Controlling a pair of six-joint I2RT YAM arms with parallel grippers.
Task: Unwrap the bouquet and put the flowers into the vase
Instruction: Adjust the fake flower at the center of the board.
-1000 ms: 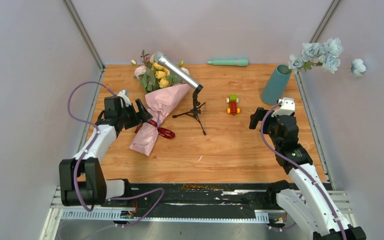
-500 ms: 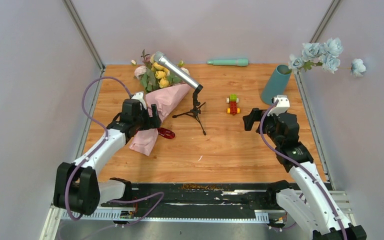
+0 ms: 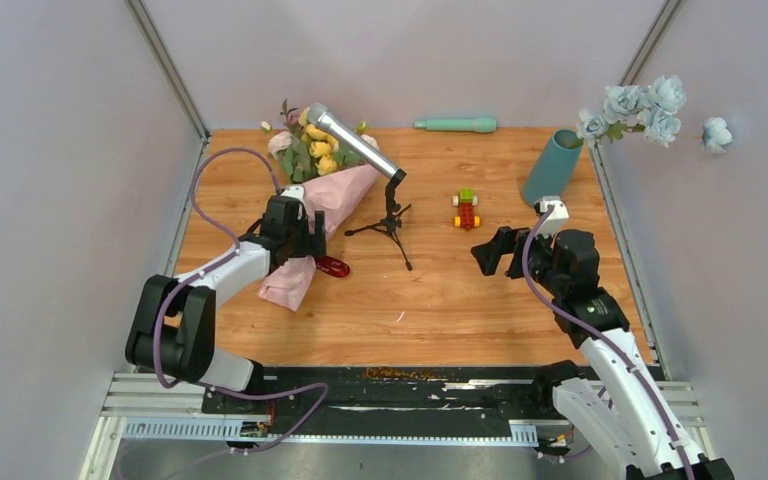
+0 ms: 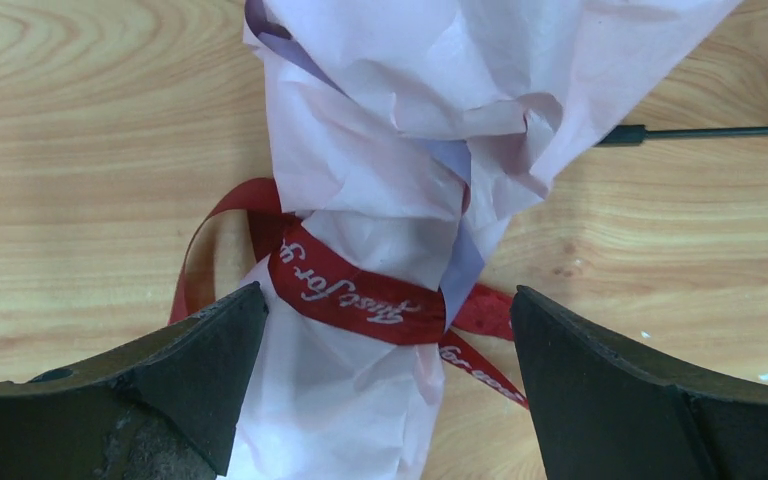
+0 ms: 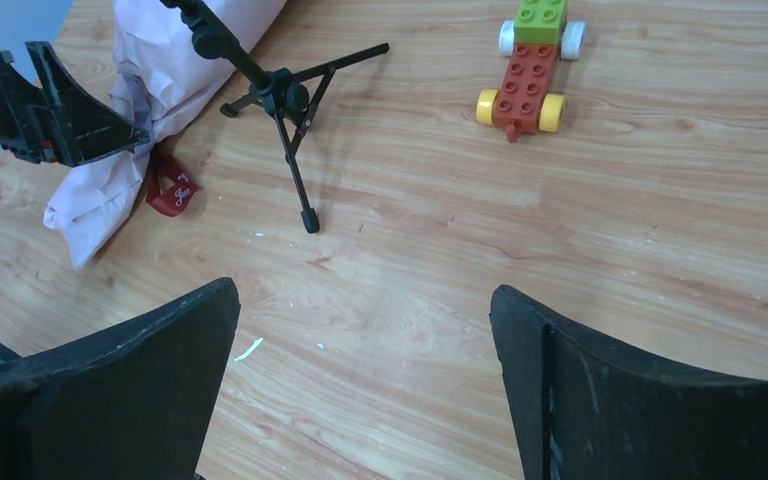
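The bouquet (image 3: 328,203) lies on the table's left, its pink-lilac wrap (image 4: 380,130) tied with a dark red ribbon (image 4: 360,295). The flowers (image 3: 312,150), pink, yellow and cream, stick out at the far end. My left gripper (image 3: 303,234) hangs open over the tied neck, one finger on each side of the wrap (image 4: 388,300), gripping nothing. The teal vase (image 3: 552,168) stands at the back right. My right gripper (image 3: 490,252) is open over bare wood (image 5: 365,295), left of and nearer than the vase. The bouquet's tail (image 5: 110,190) shows in the right wrist view.
A silver microphone (image 3: 355,142) on a black tripod (image 5: 280,100) stands just right of the bouquet. A toy brick car (image 3: 467,209) sits between the tripod and the vase. A mint-green rod (image 3: 455,125) lies at the back edge. Pale blue flowers (image 3: 640,108) stand in the vase.
My left arm has swung right from beside the bouquet to over its ribboned neck, its jaws opening slightly wider. The right gripper has moved left toward the table's middle.
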